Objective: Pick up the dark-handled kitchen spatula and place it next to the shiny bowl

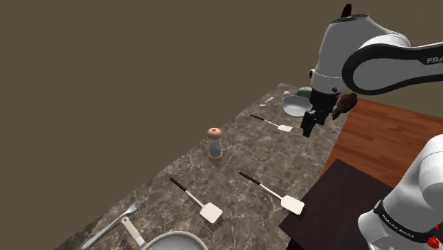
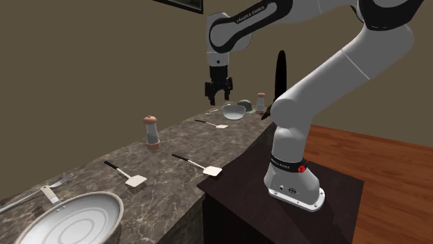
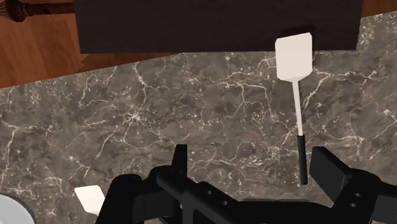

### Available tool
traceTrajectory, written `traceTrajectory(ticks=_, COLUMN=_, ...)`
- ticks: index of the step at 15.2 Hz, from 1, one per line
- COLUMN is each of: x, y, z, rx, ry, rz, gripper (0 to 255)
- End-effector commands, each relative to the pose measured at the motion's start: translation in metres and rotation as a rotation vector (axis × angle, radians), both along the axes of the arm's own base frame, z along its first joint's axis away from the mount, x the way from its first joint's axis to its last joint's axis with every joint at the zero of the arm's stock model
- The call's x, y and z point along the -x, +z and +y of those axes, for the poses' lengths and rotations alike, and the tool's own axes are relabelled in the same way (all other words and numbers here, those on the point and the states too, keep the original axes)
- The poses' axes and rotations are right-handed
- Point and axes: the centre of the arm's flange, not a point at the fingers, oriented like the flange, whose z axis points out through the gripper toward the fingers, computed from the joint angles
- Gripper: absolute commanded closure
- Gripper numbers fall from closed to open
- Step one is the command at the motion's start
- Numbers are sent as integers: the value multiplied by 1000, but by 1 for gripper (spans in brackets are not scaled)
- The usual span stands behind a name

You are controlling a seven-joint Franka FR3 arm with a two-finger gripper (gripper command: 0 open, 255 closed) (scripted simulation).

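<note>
The gripper (image 3: 254,168) has its two black fingers (image 3: 180,160) standing wide apart, with bare stone and the end of a spatula's black handle showing between them. They clasp and touch nothing, and the gripper hangs in the air above the counter (image 1: 234,153), close to the shiny bowl (image 1: 294,106). The bowl is round and shallow, grey with a pale gleaming rim, and sits near one end of the counter. The counter is a slab of dark brown marble veined with thin white lines, smooth and flat. Three spatulas lie flat on it, all of one make: a slim black handle, a thin pale shaft and a flat, squarish white blade, so by looks alone I cannot tell which one the task means. The nearest spatula (image 1: 270,123) lies just beside the bowl, its blade almost under the gripper. The middle spatula (image 3: 297,108) lies well apart from the bowl, its blade at the counter's edge by the dark box stand (image 1: 334,199). The far spatula (image 1: 195,199) lies farther from the bowl still. Between the bowl and these two stands an upright pepper mill (image 1: 215,144), with a rounded brownish cap over a pale body.
</note>
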Motion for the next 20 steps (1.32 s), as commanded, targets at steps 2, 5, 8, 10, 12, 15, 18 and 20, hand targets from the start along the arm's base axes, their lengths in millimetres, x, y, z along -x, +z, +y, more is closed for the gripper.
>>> traceTrajectory(ticks=2, x=-6, y=-36, z=16, rx=-12, ry=28, rz=-12, gripper=0)
traceTrajectory(ticks=5, x=-12, y=-71, z=32, rx=-23, ry=56, rz=-21, gripper=0)
traceTrajectory(ticks=8, x=-18, y=-106, z=48, rx=-34, ry=83, rz=-29, gripper=0)
traceTrajectory(ticks=10, x=-23, y=-128, z=59, rx=-41, ry=102, rz=-35, gripper=0)
traceTrajectory(ticks=12, x=-27, y=-151, z=70, rx=-49, ry=120, rz=-41, gripper=0)
traceTrajectory(ticks=15, x=-33, y=-185, z=87, rx=-60, ry=148, rz=-50, gripper=0)
traceTrajectory(ticks=18, x=-38, y=-219, z=105, rx=-71, ry=176, rz=-59, gripper=0)
traceTrajectory(ticks=20, x=-41, y=-237, z=115, rx=-77, ry=192, rz=-64, gripper=0)
